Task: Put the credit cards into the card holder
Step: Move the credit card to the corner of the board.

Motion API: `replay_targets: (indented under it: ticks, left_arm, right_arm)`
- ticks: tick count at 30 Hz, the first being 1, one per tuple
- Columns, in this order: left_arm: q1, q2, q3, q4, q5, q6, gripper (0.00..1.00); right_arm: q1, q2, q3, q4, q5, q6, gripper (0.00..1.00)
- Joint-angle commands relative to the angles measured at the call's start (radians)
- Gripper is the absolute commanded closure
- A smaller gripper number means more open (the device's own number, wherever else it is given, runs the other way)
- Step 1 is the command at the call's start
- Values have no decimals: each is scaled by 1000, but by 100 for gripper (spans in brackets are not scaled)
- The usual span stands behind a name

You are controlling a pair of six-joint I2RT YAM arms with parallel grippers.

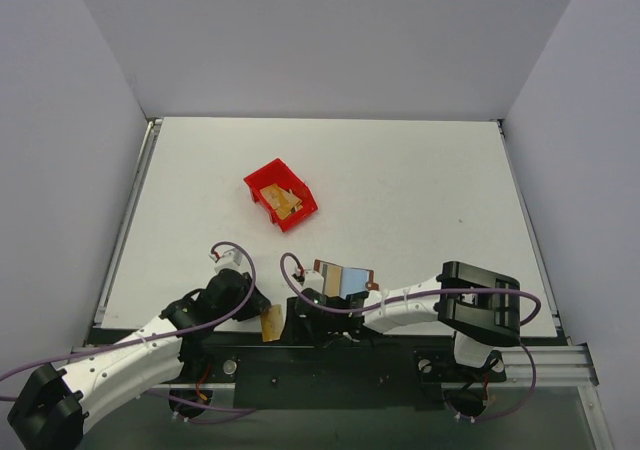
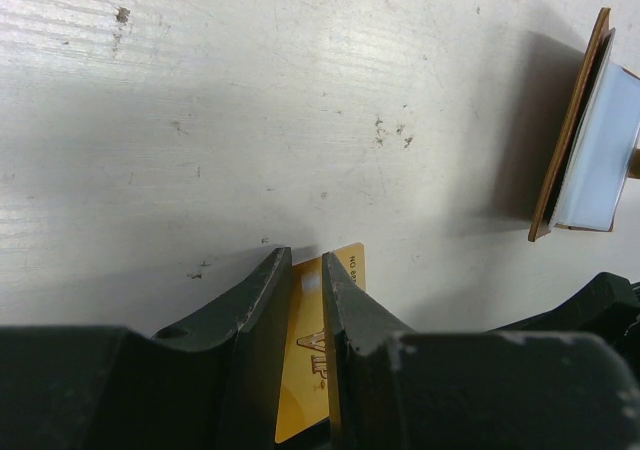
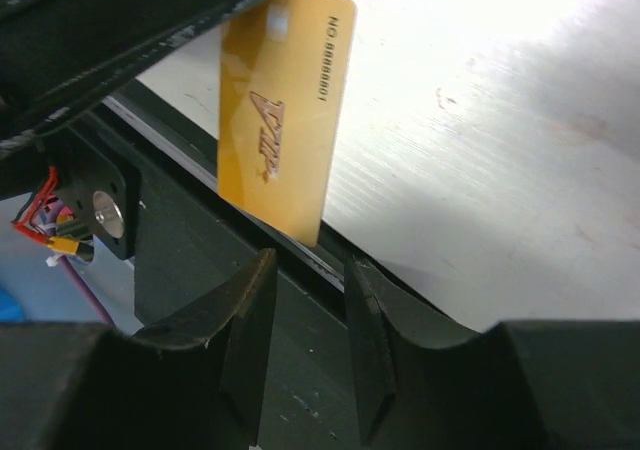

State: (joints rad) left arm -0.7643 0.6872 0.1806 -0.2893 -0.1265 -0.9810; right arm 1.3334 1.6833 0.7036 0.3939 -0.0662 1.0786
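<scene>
The left gripper (image 2: 305,265) is pinching one credit card (image 2: 303,370) at the near edge of the table (image 1: 400,170), while the card holder (image 2: 600,140) is standing open just to its right, nearer the right gripper (image 3: 310,320), which is slightly open and empty.

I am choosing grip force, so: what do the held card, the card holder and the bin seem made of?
The held card: glossy gold plastic, probably; it reflects light and carries printed numbers. The card holder: matte brown leather-like cover; pale blue inner panel, material unclear. The bin: red plastic, seemingly, with smooth moulded walls.
</scene>
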Motion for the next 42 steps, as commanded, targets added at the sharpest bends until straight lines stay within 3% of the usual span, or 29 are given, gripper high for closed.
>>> replay_targets:
  ticks: [1, 32, 42]
  left_arm:
    - [-6, -8, -9, -30, 4, 25, 70]
    - [-4, -40, -24, -48, 25, 13, 70]
    - [-6, -41, -29, -45, 31, 10, 70]
  right_arm:
    - [12, -10, -24, 14, 59, 47, 70]
    - [-13, 113, -144, 359, 109, 182, 68]
    - [-17, 102, -144, 352, 137, 169, 81]
